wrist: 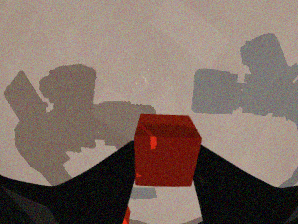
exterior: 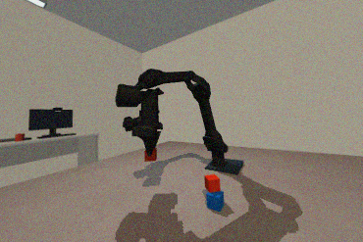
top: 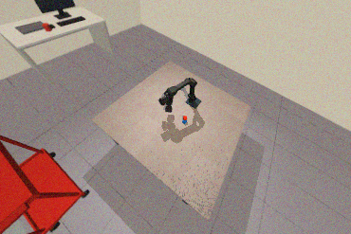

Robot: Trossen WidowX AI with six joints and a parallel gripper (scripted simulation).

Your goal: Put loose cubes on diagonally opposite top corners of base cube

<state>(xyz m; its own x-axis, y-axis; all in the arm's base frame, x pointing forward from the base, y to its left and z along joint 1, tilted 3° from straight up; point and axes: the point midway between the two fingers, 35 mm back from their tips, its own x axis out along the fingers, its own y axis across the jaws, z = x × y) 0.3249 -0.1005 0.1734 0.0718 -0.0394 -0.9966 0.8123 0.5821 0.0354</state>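
Note:
The blue base cube (top: 184, 122) (exterior: 215, 201) stands on the mat. One red cube (top: 185, 117) (exterior: 212, 183) sits on top of it, shifted a little to the left in the exterior view; its exact corner is too small to tell. My gripper (top: 168, 110) (exterior: 150, 150) (wrist: 164, 148) is shut on the other red cube, which shows between the fingertips in the exterior view (exterior: 150, 156) and in the wrist view (wrist: 164, 162). The held cube is raised above the mat, away from the base cube, and looks about level. A sliver of red shows at the bottom edge of the wrist view.
The arm's base (top: 193, 102) (exterior: 225, 166) stands on the mat (top: 138, 99) behind the cubes. Arm shadows fall around them. A white desk (top: 90, 20) with a monitor and a red object stands far off at the left, and a red cart (top: 52, 179) is at the lower left in the top view.

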